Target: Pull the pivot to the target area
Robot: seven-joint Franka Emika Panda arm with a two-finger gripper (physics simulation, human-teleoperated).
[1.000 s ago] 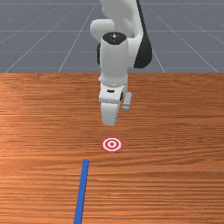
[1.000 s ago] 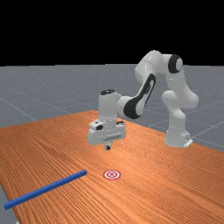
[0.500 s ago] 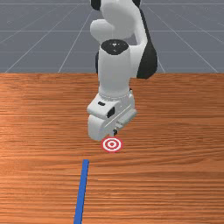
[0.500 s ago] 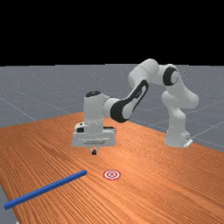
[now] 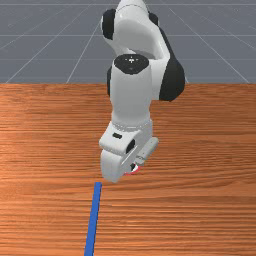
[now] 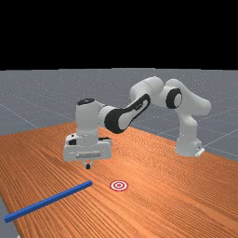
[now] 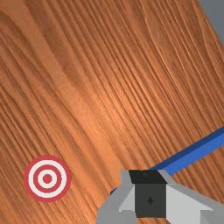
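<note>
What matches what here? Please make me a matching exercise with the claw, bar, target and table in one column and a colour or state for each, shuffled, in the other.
1. Claw
2. Bar
3. Target
4. Table

A. Orange-brown
B. Red and white rings
C. Up in the air
D. Blue

Pairs: 1-C, 2-D, 3-B, 4-A

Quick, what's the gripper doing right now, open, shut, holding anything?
Gripper: closed, holding nothing; the blue bar lies clear of it.
</note>
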